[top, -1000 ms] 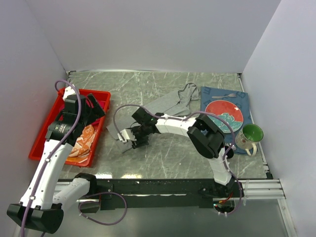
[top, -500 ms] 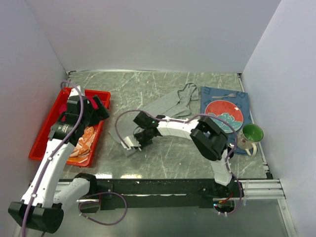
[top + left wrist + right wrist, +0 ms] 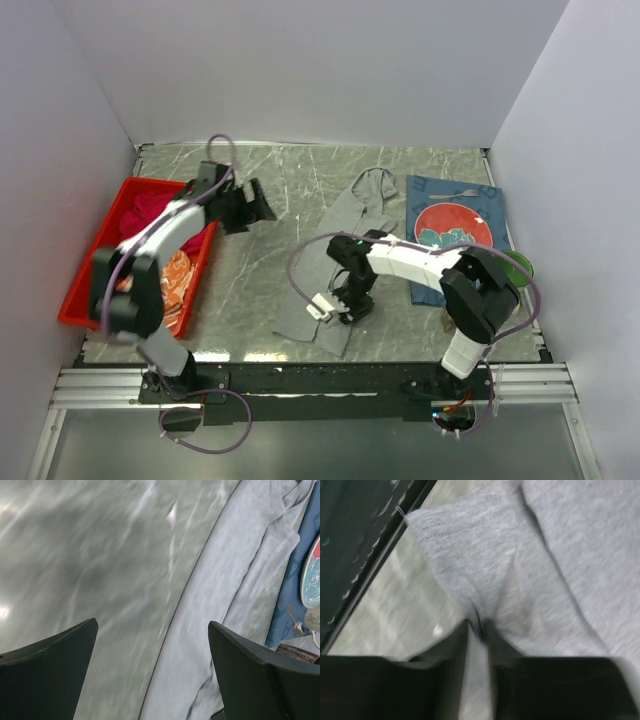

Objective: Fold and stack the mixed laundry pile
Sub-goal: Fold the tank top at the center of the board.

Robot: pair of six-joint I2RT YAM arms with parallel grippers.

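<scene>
The long grey garment [image 3: 345, 225] lies stretched from the table's back middle down toward the front edge. My right gripper [image 3: 333, 305] is shut on its near end, and the right wrist view shows a fold of grey garment [image 3: 560, 555] pinched in the right gripper [image 3: 480, 627]. My left gripper [image 3: 260, 205] hangs open over bare table left of the garment. In the left wrist view the left gripper [image 3: 152, 625] is wide and empty, with the grey garment [image 3: 235, 580] to its right. The crimson shirt [image 3: 145, 208] and the orange-and-white cloth [image 3: 175, 280] lie in the red tray [image 3: 85, 290].
A dark blue placemat [image 3: 490, 200] at the back right carries a red patterned plate [image 3: 452, 228] and a piece of cutlery [image 3: 460, 193]. A green mug [image 3: 515, 265] shows behind the right arm. The black front rail [image 3: 360, 540] runs close to the garment's near end.
My left arm has swung from over the red tray out to the right over the table. My right gripper has pinched the grey garment's end and pulled it right and nearer.
</scene>
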